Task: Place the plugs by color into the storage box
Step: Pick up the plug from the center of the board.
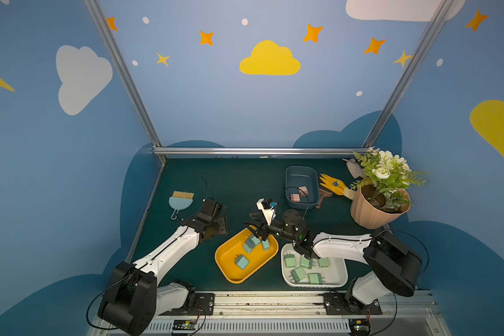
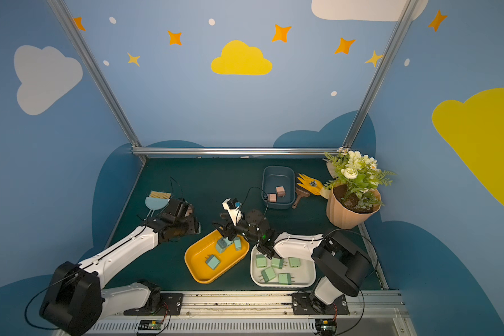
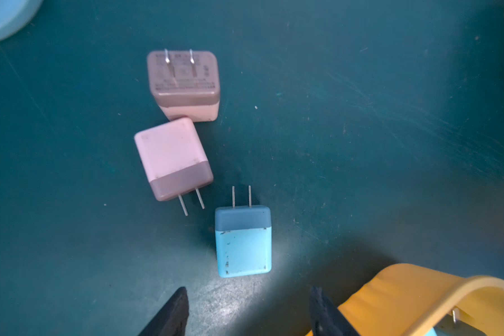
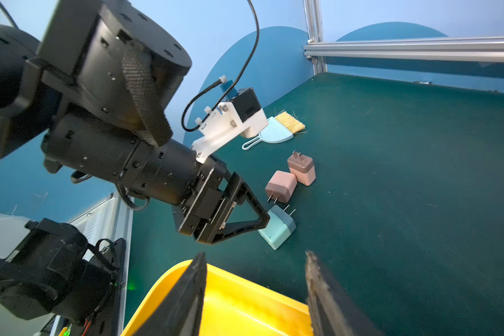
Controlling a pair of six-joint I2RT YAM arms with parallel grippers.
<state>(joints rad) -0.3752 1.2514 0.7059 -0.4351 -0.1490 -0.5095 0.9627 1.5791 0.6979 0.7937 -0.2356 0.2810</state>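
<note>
A: Top views first. How many plugs sit in containers?

B: 5 green plugs (image 1: pixel 298 274) in the white tray (image 1: pixel 335 276). It looks like 4 blue plugs (image 1: pixel 241 261) in the yellow tray (image 1: pixel 226 266). 2 pink plugs (image 1: pixel 296 197) are in the blue bin (image 1: pixel 300 179).

A: Left wrist?

B: 3 lie on the tabletop (image 3: pixel 361 116): 2 more pink plugs (image 3: pixel 172 154), touching, and 1 loose blue plug (image 3: pixel 243 247) just ahead of the left jaws, which are spread and empty.

A: How will it handle?

B: Probably light, stiff and smooth. I'd pinch its 2 flat sides, clear of the 2 thin prongs.

A: Right wrist?

B: Right jaws parted, holding nothing, over the yellow tray's edge. 1 left finger (image 4: pixel 262 221) is just beside the loose blue plug, but I cannot tell if it touches.
</note>
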